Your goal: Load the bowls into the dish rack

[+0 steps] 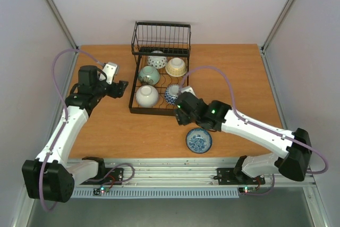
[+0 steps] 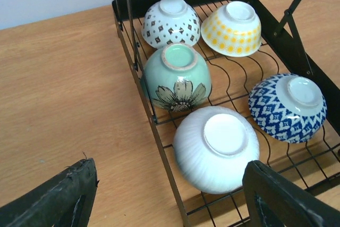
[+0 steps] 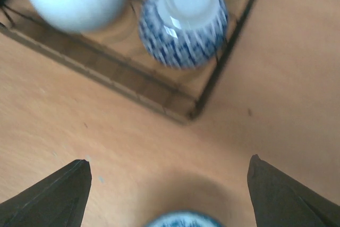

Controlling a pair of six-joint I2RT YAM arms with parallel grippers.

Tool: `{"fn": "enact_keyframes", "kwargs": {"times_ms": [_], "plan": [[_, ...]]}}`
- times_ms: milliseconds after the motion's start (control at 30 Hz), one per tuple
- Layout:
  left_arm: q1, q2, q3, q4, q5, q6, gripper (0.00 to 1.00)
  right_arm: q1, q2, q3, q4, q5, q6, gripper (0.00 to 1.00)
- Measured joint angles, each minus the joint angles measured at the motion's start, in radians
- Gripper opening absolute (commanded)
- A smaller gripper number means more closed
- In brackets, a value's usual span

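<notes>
The black wire dish rack (image 1: 132,90) sits at the table's back centre and holds five bowls upside down. They are a brown-patterned white bowl (image 1: 157,59), a cream-yellow bowl (image 1: 176,67), a green flower bowl (image 1: 149,75), a plain white bowl (image 1: 146,95) and a blue-and-white bowl (image 1: 172,94). A sixth, blue bowl (image 1: 198,140) stands upright on the table in front of the rack. My right gripper (image 1: 185,114) hovers open between the rack's front right corner and this bowl, holding nothing. My left gripper (image 1: 121,87) is open beside the rack's left side.
In the left wrist view the white bowl (image 2: 217,148) lies just past the rack's left rail (image 2: 165,160), beyond the open left gripper's (image 2: 171,179) fingers. In the right wrist view the rack corner (image 3: 191,112) is ahead and the blue bowl's rim (image 3: 183,220) is at the bottom edge.
</notes>
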Motion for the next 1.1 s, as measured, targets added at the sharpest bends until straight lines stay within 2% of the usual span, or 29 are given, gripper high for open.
{"fn": "enact_keyframes", "kwargs": {"times_ms": [300, 500, 767, 933, 1000, 1100], "plan": [[0.0, 0.016, 0.0, -0.016, 0.04, 0.0, 0.76, -0.009, -0.273, -0.382, -0.074, -0.009, 0.328, 0.71], [0.0, 0.037, 0.0, -0.018, 0.059, 0.0, 0.76, -0.01, -0.35, -0.518, -0.082, -0.036, 0.473, 0.64], [0.0, 0.053, 0.001, -0.021, 0.071, 0.0, 0.76, -0.01, -0.35, -0.573, -0.082, -0.043, 0.582, 0.5], [0.0, 0.053, 0.001, -0.021, 0.074, 0.0, 0.76, -0.01, -0.328, -0.603, -0.064, -0.051, 0.611, 0.44], [0.0, 0.053, 0.002, -0.021, 0.075, 0.0, 0.76, -0.01, -0.315, -0.616, -0.058, -0.056, 0.62, 0.38], [0.0, 0.053, 0.002, -0.021, 0.078, 0.0, 0.76, -0.009, -0.31, -0.634, -0.045, -0.065, 0.63, 0.23]]}}
